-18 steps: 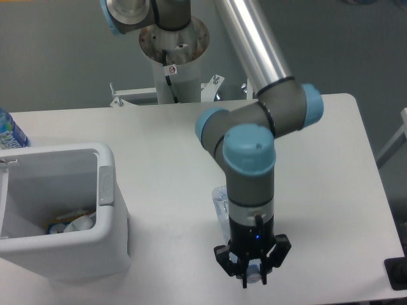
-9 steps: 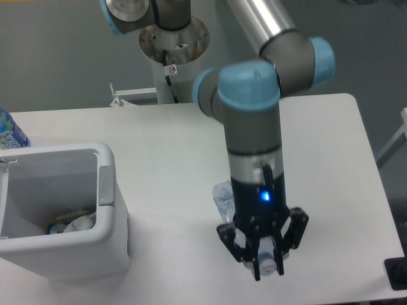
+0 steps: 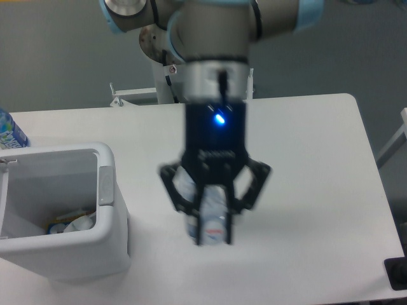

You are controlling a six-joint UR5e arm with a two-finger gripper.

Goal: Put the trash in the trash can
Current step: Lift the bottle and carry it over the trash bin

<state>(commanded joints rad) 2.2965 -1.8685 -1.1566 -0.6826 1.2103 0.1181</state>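
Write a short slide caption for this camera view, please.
Pincer holds the flattened clear bottle above the table, right of the white bin.

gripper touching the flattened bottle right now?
Touching. The fixed camera shows the gripper fingers closed on the flattened bottle, holding it off the table.

UR5e arm (image 3: 213, 38): grey housings, light-blue joint caps, silver wrist band. Black two-finger gripper (image 3: 213, 219), lit blue indicator, white lettering. Silver mounting pedestal (image 3: 166, 79).
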